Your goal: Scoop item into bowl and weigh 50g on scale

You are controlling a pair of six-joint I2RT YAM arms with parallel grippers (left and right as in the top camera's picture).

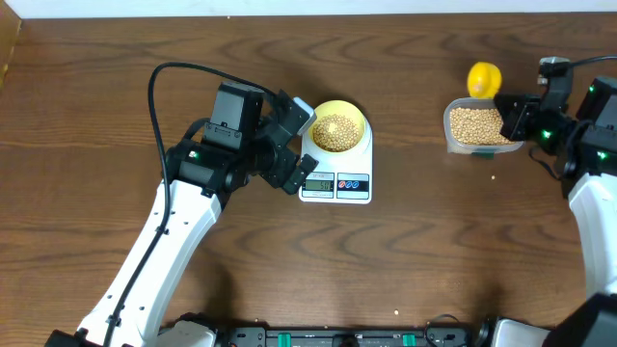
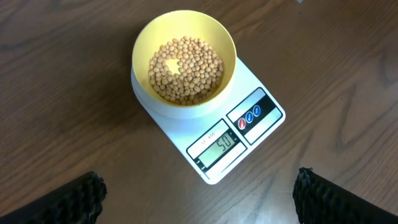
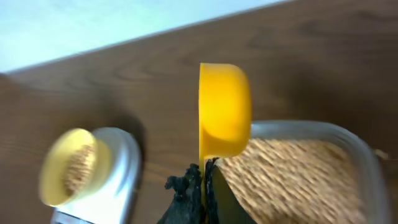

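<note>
A dark brown wood-grain table fills the overhead view, with a pale strip along its far edge. At the left, the left gripper hangs over the near-left side of the white flat rectangular digital scale. Its two black fingers are spread wide and hold nothing. On the scale's platform stands the small round pale yellow-green bowl. The bowl holds a shallow layer of small round tan-beige beans, and one bare patch of its floor shows through. The grey LCD display reads "50". The small print above it is too fine to read. Beside the display sit three round buttons, one red and two blue. Well apart to the right stands a clear rectangular plastic tub with more beans in it. A bright yellow plastic scoop hangs at the tub's far edge, turned on its side. The right gripper has its fingers pressed together on the scoop's handle, just beside the tub's right side.
</note>
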